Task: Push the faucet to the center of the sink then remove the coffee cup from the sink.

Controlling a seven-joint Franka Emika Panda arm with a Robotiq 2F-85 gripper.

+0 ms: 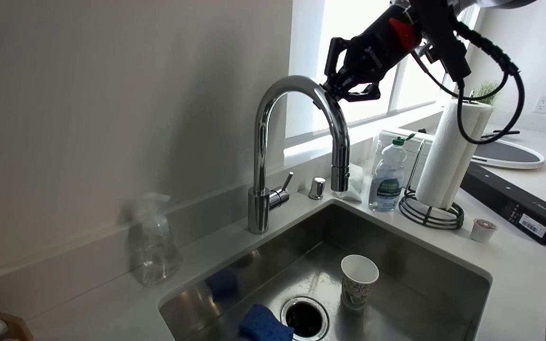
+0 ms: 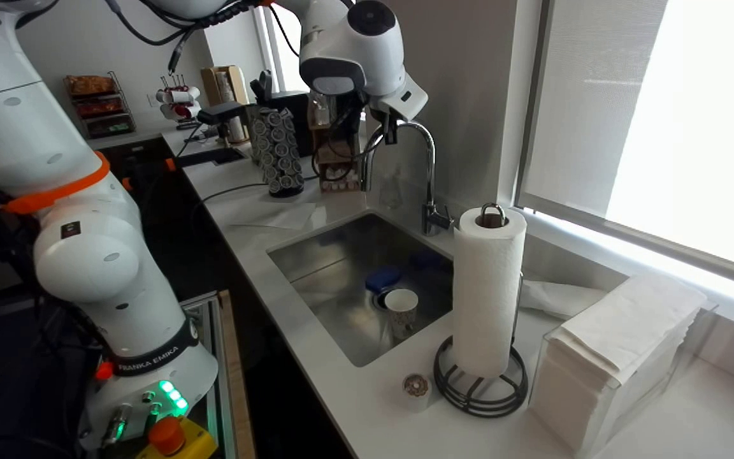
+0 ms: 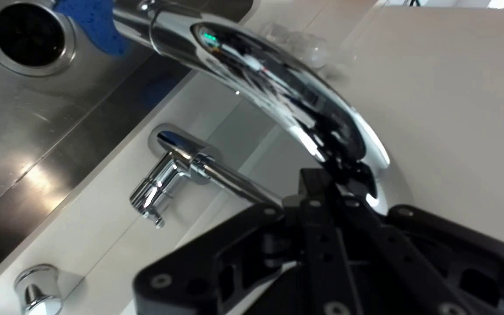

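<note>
Contacting the faucet, fully closed gripper holds nothing; below the faucet, cup stands upright in sink.

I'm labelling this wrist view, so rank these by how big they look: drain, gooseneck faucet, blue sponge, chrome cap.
1. Gooseneck faucet
2. Drain
Below those, unranked: blue sponge and chrome cap. Their visible parts look close in size, and the faucet partly hides the sponge.
</note>
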